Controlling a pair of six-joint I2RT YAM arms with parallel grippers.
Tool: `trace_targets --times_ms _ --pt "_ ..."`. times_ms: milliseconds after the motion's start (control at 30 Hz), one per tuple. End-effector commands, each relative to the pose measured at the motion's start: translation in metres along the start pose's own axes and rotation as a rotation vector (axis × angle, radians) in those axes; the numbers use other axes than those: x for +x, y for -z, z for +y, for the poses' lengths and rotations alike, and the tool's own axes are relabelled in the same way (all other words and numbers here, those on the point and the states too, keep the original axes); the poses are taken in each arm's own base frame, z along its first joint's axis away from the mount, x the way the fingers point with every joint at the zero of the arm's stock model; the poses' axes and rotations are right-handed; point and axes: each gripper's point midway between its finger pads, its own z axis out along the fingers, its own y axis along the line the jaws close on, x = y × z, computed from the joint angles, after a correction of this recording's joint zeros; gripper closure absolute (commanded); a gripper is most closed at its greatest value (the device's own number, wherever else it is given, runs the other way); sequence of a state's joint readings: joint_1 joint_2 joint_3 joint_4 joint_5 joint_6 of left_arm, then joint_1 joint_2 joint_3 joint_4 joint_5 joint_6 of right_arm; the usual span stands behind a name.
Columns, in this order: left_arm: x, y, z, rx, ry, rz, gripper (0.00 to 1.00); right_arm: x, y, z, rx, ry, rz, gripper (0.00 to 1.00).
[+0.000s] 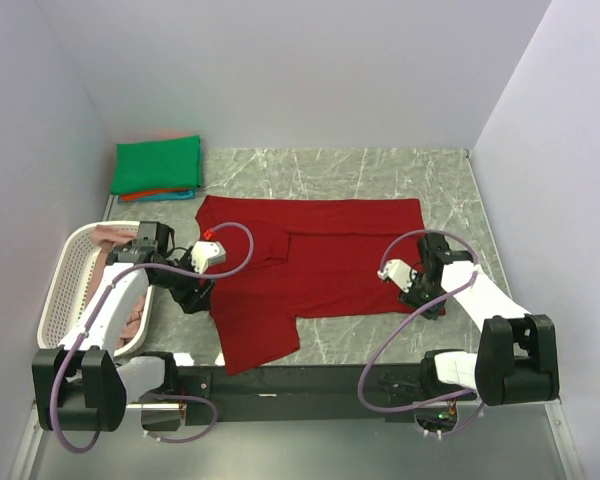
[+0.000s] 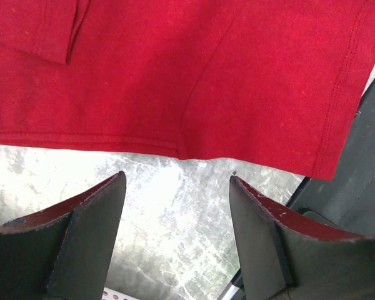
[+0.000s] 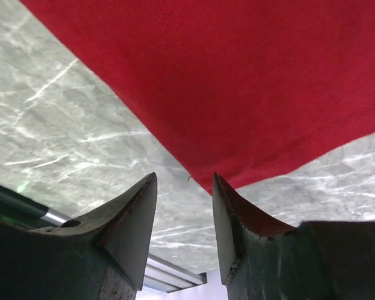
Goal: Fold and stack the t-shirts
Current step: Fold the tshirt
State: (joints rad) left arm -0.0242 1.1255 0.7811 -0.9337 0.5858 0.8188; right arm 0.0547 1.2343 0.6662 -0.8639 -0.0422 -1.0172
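- Top external view: the dark red t-shirt (image 1: 320, 270) lay spread on the table (image 1: 380, 170), with a flap doubled over near its left end. The left gripper (image 1: 195, 295) sat at its left edge and the right gripper (image 1: 420, 295) at its near right corner. A stack of folded t-shirts (image 1: 158, 165), green on top, stood in the far left corner, and the basket (image 1: 65, 290) at the left held pink cloth
- Left wrist view: the left gripper (image 2: 177, 180) was spread wide and empty over bare marble, just short of the shirt's hem (image 2: 206, 75)
- Right wrist view: the right gripper (image 3: 184, 178) was parted and held nothing, with the shirt's corner (image 3: 237, 81) just beyond its tips
- The step in hand looked like folding this shirt. Next, each pincer would need to reach onto the edge, pinch the cloth, and carry it across evenly
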Motion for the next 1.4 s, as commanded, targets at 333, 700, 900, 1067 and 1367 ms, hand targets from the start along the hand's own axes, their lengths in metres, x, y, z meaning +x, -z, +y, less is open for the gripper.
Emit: trace_targets --times_ms 333,700,900,1067,1367 --pt "0.004 0.002 -0.006 -0.006 -0.042 -0.007 0.26 0.005 -0.016 -0.028 0.092 0.091 0.043 0.52" --pt "0.003 -0.008 -0.013 0.02 -0.086 0.034 0.26 0.015 -0.033 -0.023 0.074 0.082 0.072 0.5" --pt "0.006 -0.024 -0.034 0.054 -0.162 0.074 0.26 0.007 -0.017 -0.029 0.059 0.04 0.041 0.44" --pt "0.0 -0.028 -0.035 0.065 -0.16 0.063 0.26 0.001 0.011 -0.028 0.056 0.075 -0.001 0.47" --pt "-0.005 -0.033 -0.03 0.068 -0.16 0.059 0.26 0.012 -0.002 -0.015 0.009 0.106 0.039 0.47"
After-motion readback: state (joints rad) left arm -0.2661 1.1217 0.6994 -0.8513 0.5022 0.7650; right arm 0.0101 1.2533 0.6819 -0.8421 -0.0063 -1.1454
